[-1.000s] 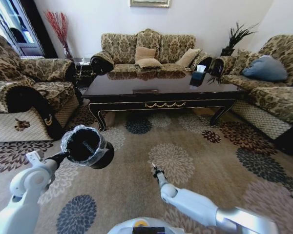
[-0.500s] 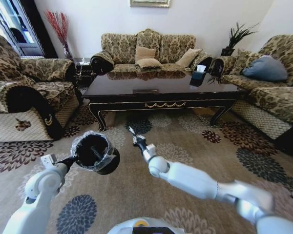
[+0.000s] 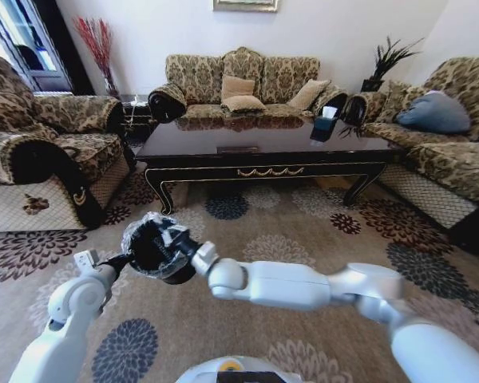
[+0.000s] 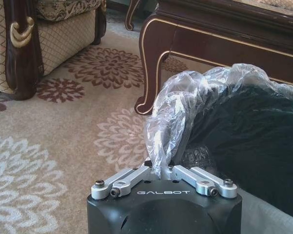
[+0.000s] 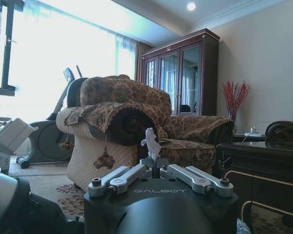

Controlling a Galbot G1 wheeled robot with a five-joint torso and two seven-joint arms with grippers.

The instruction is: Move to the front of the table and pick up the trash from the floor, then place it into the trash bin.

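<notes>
Two arms meet over the carpeted floor (image 3: 303, 231) in front of the table (image 3: 263, 148). The left gripper (image 4: 163, 168) holds the trash bin (image 3: 156, 247) up off the floor, its fingers pressed together on the clear plastic liner (image 4: 185, 97) at the bin's rim; in the left wrist view the liner bunches up right between the closed tips and the bin's black wall fills the space just beyond. The right gripper (image 3: 173, 238) reaches across from the right side and sits at the bin's mouth, over the opening. In the right wrist view its fingers are drawn together, pinching a small crumpled white scrap of trash (image 5: 151, 139) that sticks up from between the tips.

Around them, the long dark table stands well beyond the bin, with its curved leg (image 4: 149, 68) near the bin in the left wrist view and a gold ornament (image 3: 269, 171) on the front apron. A black tissue box (image 3: 323, 126) sits on the far right part of the tabletop. Patterned sofas ring the table: an armchair (image 3: 40, 152) to the left, a sofa (image 3: 243, 84) with cushions behind, another sofa (image 3: 439, 136) to the right carrying a blue-grey pillow (image 3: 433, 112). A vase of red branches (image 3: 96, 44) stands in the back left corner, and a dark glass-door cabinet (image 5: 180, 75) shows in the right wrist view. Nothing lies between the right gripper and the bin's opening.
</notes>
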